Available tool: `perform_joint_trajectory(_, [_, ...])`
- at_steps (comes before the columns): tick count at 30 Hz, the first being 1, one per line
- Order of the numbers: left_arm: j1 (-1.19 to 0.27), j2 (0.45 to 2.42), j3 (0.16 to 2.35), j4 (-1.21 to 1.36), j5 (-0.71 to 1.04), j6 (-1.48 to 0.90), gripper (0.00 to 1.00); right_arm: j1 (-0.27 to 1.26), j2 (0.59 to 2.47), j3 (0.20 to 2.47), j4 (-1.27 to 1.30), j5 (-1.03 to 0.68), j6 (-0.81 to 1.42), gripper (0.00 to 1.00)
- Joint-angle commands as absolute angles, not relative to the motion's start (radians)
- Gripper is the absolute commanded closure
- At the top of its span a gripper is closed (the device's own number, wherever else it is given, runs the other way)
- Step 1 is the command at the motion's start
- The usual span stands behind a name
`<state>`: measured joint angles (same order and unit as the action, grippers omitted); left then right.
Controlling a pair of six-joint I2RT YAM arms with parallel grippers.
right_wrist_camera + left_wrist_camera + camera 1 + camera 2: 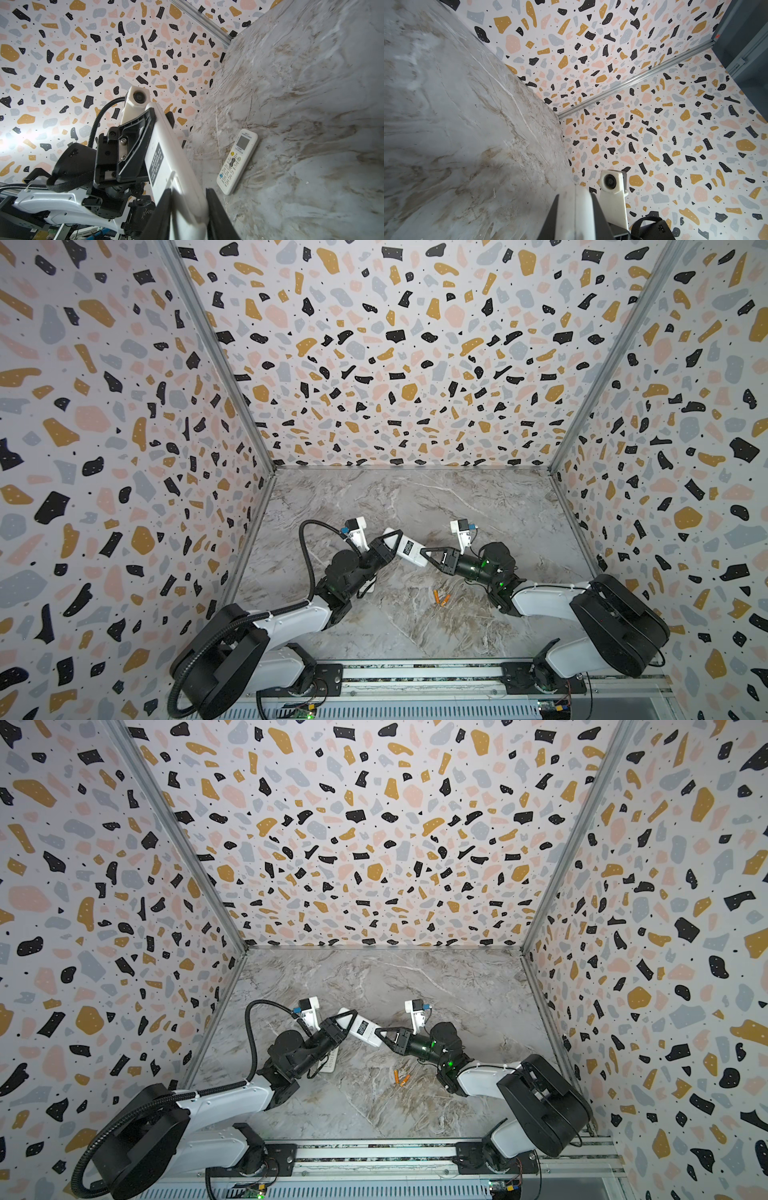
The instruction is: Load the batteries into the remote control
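Orange batteries (436, 596): two, side by side on the table (457, 497).
Right gripper (428, 553): fingers squeeze the near end of the white remote (409, 549).
Left gripper (390, 537): fingers pinch its far end tight.

Marble table (415, 497), orange batteries (440, 597), white remote (238, 162)

The held remote control (178, 187) is smooth white plastic with a matt black label (156, 164). The tabletop (457, 506) looks like matt, veined marble. The corner rails (633, 81) are brushed metal.
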<state>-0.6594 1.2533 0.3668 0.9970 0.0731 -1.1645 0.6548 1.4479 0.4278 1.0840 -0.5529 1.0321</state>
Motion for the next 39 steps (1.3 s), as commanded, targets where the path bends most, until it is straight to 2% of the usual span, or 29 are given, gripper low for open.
perform_joint_trajectory(1, [-0.678,1.264,0.37,1.056,0.091,-1.141,1.0,0.678,1.426,0.442,1.013,-0.566,0.933,0.69])
perform_joint_trajectory(18, [-0.678,1.269,0.362,1.058,0.078,-1.142,1.0,0.679,1.393,0.441,0.991,-0.574,0.915,0.66])
perform_joint_trajectory(27, [-0.678,1.268,0.36,1.059,0.074,-1.144,1.0,0.676,1.361,0.42,0.991,-0.562,0.915,0.53])
perform_joint_trajectory(39, [-0.676,1.272,0.353,1.069,0.068,-1.144,1.0,0.658,1.376,0.402,0.978,-0.553,0.916,0.66])
